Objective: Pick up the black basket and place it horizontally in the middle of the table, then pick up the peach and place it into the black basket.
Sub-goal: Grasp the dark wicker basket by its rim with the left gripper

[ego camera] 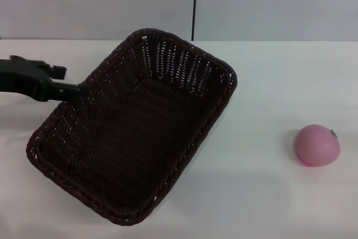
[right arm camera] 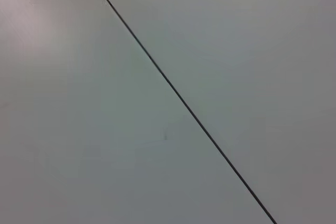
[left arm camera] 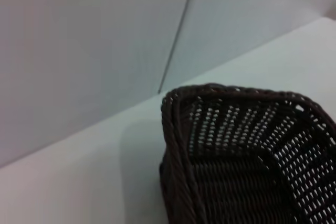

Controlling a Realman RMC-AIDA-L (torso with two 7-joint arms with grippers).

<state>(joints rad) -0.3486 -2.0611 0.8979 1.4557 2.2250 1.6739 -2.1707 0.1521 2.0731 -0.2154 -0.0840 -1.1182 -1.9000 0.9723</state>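
White tabletop (ego camera: 268, 194) carries black basket (ego camera: 134, 132), angled diagonally, left of centre. My left end effector (ego camera: 78, 89) open at its left rim. Peach (ego camera: 317, 145) well apart, right. My right end effector unseen.

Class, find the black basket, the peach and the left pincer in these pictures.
black basket (ego camera: 140, 144): head view, woven floor.
peach (ego camera: 317, 145): head view, pink skin.
left pincer (ego camera: 78, 89): head view, tip at the basket's rim.

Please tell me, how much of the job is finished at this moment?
Nothing is finished. In hand: the left gripper is at the left rim of the black basket, which lies diagonally on the table, not horizontally. Left: turn the basket horizontal in the middle, then put in the peach, which sits on the table to its right. The right gripper is not visible.
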